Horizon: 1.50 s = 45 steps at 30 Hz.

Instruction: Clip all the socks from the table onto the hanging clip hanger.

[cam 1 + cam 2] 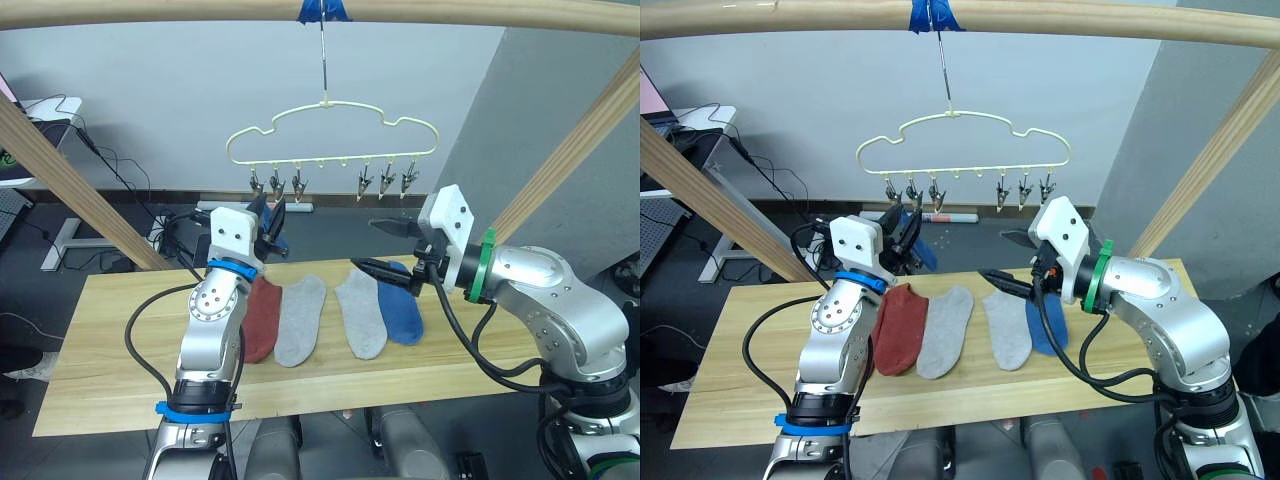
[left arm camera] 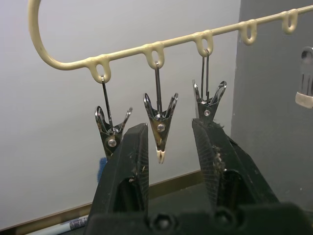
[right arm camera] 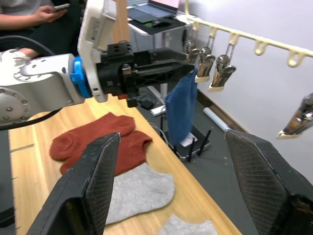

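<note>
Key relation: the left gripper (image 1: 270, 215) hangs just under the three left-hand clips (image 2: 159, 122) of the clip hanger (image 1: 330, 130); in the head views the clips lie at about 12 o'clock from its tips, near but apart, and in the left wrist view the middle clip of the three sits between the two fingers
Left gripper: holding nothing, fingers apart; beside it a blue sock (image 3: 180, 110) hangs down with its long axis vertical; top edge caught in the leftmost clip
Right gripper: (image 1: 385, 250) spread wide, holding nothing, over the table (image 1: 120, 360) above the blue and grey socks
Nearer arm: the left, by far; the right is out in front of the right-hand clips (image 1: 385, 182)
Hanger contents: six clips, the leftmost holding a blue sock
Table contents: one red sock (image 1: 262, 315) visible in the head views, a second overlapping it in the right wrist view, two grey socks (image 1: 300, 318), one blue sock on the table (image 1: 402, 312), lying side by side, long axes running 12 to 6
Judgement: first sock already clipped; five to go
</note>
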{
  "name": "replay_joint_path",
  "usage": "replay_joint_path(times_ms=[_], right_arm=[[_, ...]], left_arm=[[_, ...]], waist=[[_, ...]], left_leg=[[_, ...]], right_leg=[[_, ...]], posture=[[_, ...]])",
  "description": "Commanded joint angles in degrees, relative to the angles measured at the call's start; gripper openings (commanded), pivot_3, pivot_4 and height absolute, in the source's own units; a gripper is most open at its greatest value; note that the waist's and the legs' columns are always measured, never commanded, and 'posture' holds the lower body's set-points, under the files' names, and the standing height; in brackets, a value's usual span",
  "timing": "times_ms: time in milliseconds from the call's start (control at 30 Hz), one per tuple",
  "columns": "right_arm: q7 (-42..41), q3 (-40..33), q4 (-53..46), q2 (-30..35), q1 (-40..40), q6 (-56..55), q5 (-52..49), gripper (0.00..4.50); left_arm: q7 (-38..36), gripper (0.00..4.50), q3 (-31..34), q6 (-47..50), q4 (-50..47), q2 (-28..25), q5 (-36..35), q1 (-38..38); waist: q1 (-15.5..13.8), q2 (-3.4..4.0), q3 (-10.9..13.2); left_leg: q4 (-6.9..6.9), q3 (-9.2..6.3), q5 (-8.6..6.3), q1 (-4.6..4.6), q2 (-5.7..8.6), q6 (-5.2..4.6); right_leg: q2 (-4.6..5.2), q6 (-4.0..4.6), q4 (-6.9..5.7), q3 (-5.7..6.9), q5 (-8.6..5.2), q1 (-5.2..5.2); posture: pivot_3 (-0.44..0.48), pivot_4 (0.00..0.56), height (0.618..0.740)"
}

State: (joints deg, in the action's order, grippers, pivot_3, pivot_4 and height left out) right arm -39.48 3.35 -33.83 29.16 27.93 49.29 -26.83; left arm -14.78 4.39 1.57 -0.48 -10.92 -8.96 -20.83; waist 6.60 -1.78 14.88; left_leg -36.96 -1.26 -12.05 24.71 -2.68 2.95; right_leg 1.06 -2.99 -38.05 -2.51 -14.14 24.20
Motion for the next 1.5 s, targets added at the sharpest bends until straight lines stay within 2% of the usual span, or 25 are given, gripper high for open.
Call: replay_joint_path(times_ms=[33,133,333,700,833,1500], right_arm=[[0.7,-1.6,-2.8,0.8,0.0,-0.3,-1.8,3.58],[1.3,-1.5,-2.9,1.1,0.0,-0.3,-2.4,3.58],[1.9,-1.6,-3.0,1.7,0.1,-0.4,-3.3,3.58],[2.7,-1.7,-2.5,2.9,-0.6,-1.2,-4.3,3.58],[2.7,-1.8,-2.6,3.0,-0.8,-1.2,-4.4,3.58],[0.0,-1.9,-2.3,2.7,-0.8,-2.2,-8.2,3.58]], left_arm=[[1.0,1.55,0.4,-1.7,0.4,0.6,0.2,-1.3],[1.1,1.55,0.9,-2.4,1.5,1.4,-0.7,-2.0],[0.9,2.94,0.8,-2.9,3.3,1.8,-0.2,-3.3],[1.4,2.94,0.4,-3.0,3.3,2.2,0.5,-3.6],[1.9,2.08,0.3,-3.2,3.0,2.3,0.7,-3.0],[3.5,2.08,1.5,-5.0,7.3,1.5,1.4,-7.5]], waist=[[0.0,0.00,0.0],[0.1,0.00,0.0],[0.1,-0.01,0.0],[0.2,-0.01,0.0],[0.2,-0.02,0.0],[0.5,-0.03,0.0]], left_leg=[[0.01,0.00,0.00,0.00,0.00,0.00],[0.01,0.01,0.00,0.00,0.00,0.00],[0.01,0.00,0.00,0.01,0.00,0.00],[0.04,0.01,0.00,0.01,0.00,0.00],[0.03,0.01,0.00,0.01,0.00,0.00],[0.05,0.01,0.00,0.02,0.00,0.00]], right_leg=[[0.00,0.00,0.00,0.00,0.00,0.00],[0.00,0.00,0.03,-0.01,0.00,0.00],[0.00,-0.01,0.03,0.00,-0.01,0.00],[0.00,-0.03,0.06,-0.01,-0.02,0.00],[0.00,-0.03,0.06,0.00,-0.02,0.00],[0.00,-0.04,0.08,0.00,-0.03,0.00]], posture=[[-0.257,0.265,0.740],[-0.262,0.266,0.740],[-0.266,0.269,0.740],[-0.269,0.269,0.740],[-0.267,0.268,0.740],[-0.267,0.265,0.740]])
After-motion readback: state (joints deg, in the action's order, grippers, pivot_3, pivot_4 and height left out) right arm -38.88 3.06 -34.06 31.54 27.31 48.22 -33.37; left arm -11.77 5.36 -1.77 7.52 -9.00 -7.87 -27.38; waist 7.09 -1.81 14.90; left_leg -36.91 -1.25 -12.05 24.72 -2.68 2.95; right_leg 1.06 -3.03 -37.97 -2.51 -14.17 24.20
